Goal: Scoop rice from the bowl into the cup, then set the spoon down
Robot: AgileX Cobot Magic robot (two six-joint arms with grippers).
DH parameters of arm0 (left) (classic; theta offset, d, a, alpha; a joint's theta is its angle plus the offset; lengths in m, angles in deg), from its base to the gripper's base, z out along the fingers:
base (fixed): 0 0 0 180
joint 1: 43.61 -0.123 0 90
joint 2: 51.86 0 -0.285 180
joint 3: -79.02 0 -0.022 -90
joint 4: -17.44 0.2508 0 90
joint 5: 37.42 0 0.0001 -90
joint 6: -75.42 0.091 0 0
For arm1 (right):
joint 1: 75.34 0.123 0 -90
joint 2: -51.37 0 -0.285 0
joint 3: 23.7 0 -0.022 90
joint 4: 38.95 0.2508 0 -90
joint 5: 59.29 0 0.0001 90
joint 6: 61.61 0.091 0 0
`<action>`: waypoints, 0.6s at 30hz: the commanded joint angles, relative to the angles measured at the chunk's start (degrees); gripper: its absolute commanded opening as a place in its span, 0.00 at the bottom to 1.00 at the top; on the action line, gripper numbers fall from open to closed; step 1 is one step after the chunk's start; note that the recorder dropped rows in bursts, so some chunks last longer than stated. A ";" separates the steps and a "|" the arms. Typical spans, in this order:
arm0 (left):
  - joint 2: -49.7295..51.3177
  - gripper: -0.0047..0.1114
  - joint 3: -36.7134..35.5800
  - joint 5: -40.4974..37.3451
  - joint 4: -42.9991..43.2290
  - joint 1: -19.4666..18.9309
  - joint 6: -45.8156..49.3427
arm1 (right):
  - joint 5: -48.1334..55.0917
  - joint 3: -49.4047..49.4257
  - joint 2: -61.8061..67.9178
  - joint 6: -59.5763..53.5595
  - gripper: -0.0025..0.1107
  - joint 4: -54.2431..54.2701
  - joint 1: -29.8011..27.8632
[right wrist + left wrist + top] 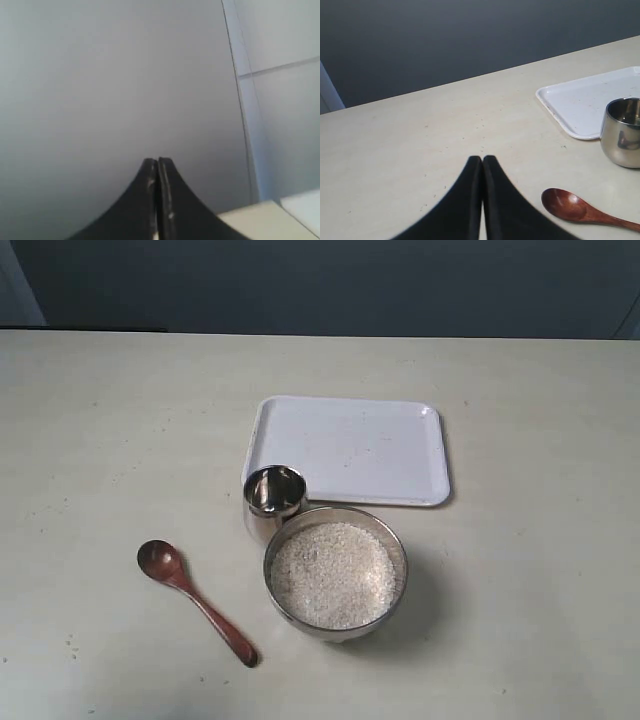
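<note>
Spoon [200, 608] lies on table [100, 440] left of bowl [336, 509], scoop end nearest left pincer [482, 159], pressed together and empty.

Soft even light, faint shadows

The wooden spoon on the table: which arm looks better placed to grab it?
Probably the left. The spoon lies on the left arm's side of the bowl, and the left gripper sits close to it; the right gripper faces mostly wall.
</note>
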 commanded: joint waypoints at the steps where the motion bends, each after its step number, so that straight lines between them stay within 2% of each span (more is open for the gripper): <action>1: -0.25 0.04 0.14 0.79 0.07 0.13 -0.31 | 20.33 -12.96 14.68 -30.34 0.02 23.13 2.53; 4: -0.25 0.04 0.14 0.79 0.07 0.13 -0.31 | 29.40 -18.58 23.92 -47.34 0.02 42.19 4.63; 6: -0.25 0.04 0.14 0.79 0.07 0.13 -0.31 | 34.26 -21.52 29.49 -49.07 0.02 47.74 6.68; 10: -0.25 0.04 0.14 0.79 0.07 0.13 -0.31 | 41.97 -25.86 40.57 -48.83 0.02 47.67 13.86; 18: -0.25 0.04 0.14 0.79 0.07 0.13 -0.31 | 41.32 -27.85 56.33 -49.22 0.02 49.36 37.66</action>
